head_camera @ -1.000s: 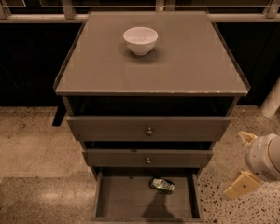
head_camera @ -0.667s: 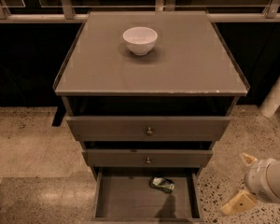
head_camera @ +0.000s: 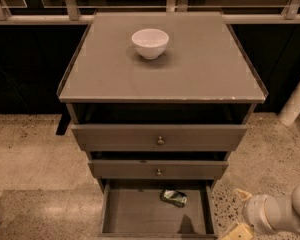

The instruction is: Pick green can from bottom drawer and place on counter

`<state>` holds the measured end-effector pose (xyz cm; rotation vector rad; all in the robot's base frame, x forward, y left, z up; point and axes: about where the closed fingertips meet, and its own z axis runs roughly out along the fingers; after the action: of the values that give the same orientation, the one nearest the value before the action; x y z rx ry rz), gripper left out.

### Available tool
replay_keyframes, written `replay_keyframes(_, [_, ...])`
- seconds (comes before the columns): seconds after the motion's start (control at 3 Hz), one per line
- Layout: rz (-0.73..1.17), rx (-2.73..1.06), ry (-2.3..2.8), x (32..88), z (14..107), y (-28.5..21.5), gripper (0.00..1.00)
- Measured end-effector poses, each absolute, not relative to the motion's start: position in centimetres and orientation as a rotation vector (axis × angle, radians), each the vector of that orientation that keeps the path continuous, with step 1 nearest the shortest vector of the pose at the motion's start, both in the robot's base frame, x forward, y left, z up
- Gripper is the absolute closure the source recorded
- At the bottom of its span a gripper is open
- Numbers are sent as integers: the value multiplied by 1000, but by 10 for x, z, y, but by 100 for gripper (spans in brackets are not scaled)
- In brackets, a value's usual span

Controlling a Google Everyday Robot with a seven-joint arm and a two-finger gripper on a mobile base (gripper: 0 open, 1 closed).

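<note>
The green can (head_camera: 173, 197) lies on its side on the floor of the open bottom drawer (head_camera: 132, 215), near the back and right of the middle. My gripper (head_camera: 238, 213) is at the lower right of the camera view, outside the drawer's right wall and to the right of the can. Its two tan fingers (head_camera: 242, 193) are spread apart with nothing between them. The counter (head_camera: 200, 71) is the grey cabinet top above, with a chipped front edge.
A white bowl (head_camera: 150, 43) stands on the counter, back and left of centre. Two drawers with round knobs (head_camera: 160, 141) stick out slightly above the bottom drawer. A white post (head_camera: 296, 106) stands at the right on the speckled floor. A railing runs behind the cabinet.
My arm and gripper have dropped lower at the right of the cabinet, down to the bottom drawer's level. The can, drawers and bowl have not moved.
</note>
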<state>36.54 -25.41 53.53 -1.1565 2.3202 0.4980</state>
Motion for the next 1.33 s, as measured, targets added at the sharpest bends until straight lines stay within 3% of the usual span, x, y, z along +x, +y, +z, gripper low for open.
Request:
replay_keyframes(0.33, [566,-1147,2326,359,511,-246,0])
replay_keyframes(1.0, [403,-1052,2251,371,492,-250,0])
replay_keyframes(1.33, [411,-1035,2178,390,458,-243,0])
